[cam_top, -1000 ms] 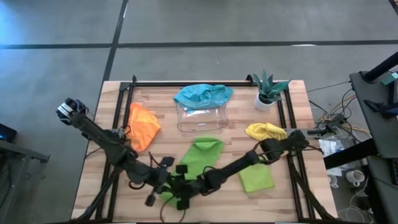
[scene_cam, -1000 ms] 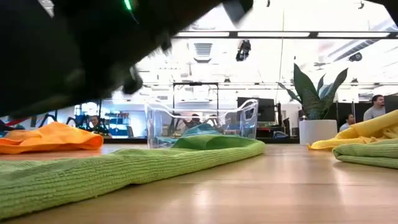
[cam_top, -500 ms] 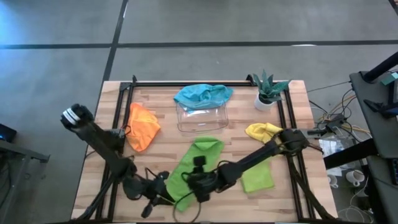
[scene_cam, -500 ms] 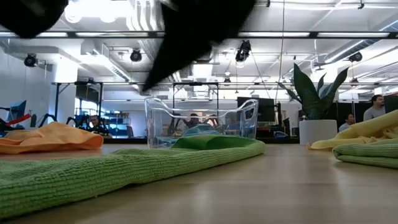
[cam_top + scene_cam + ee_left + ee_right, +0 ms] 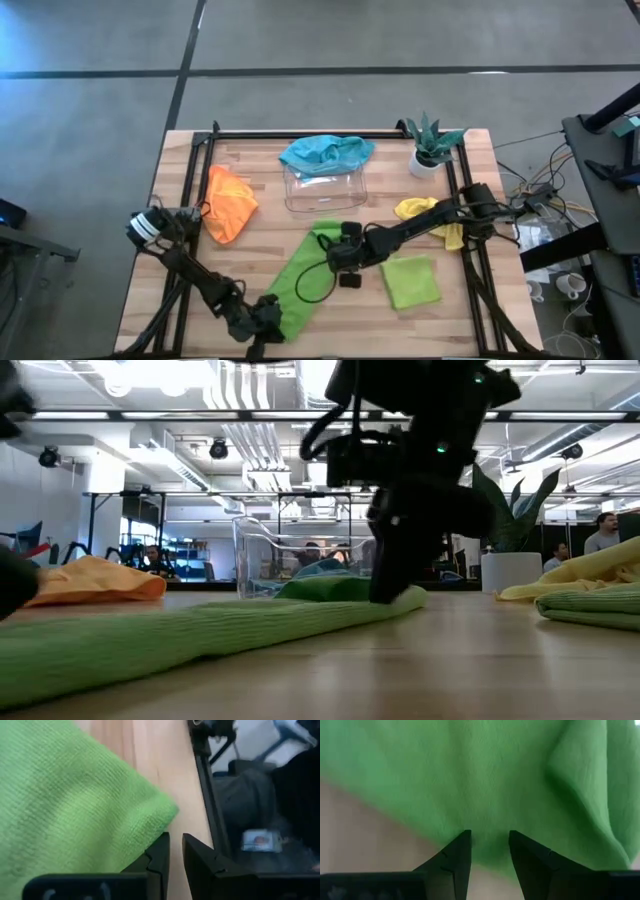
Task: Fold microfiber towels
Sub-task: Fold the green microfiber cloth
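We see the long lime green towel [image 5: 305, 275] lying stretched across the table's middle, running from about 12 toward 7 o'clock. Our right gripper [image 5: 333, 250] sits at its far end by the clear tray [image 5: 325, 188], fingers [image 5: 456, 857] spread with the towel's edge between them, while our left gripper [image 5: 272, 318] is at the near corner, fingers [image 5: 159, 854] almost pressed together just beside that corner. The other lime towel [image 5: 412, 280] lies folded at 4 o'clock, the orange towel [image 5: 230, 200] at 10, the yellow towel [image 5: 430, 212] at 3, and the teal towel [image 5: 325, 153] on the tray.

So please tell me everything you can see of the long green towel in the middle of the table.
The long green towel is lime green, soft and finely ribbed. It lies stretched out slantwise on the wooden table. The left gripper is at its near corner and the right gripper is at its far end, below the clear tray.
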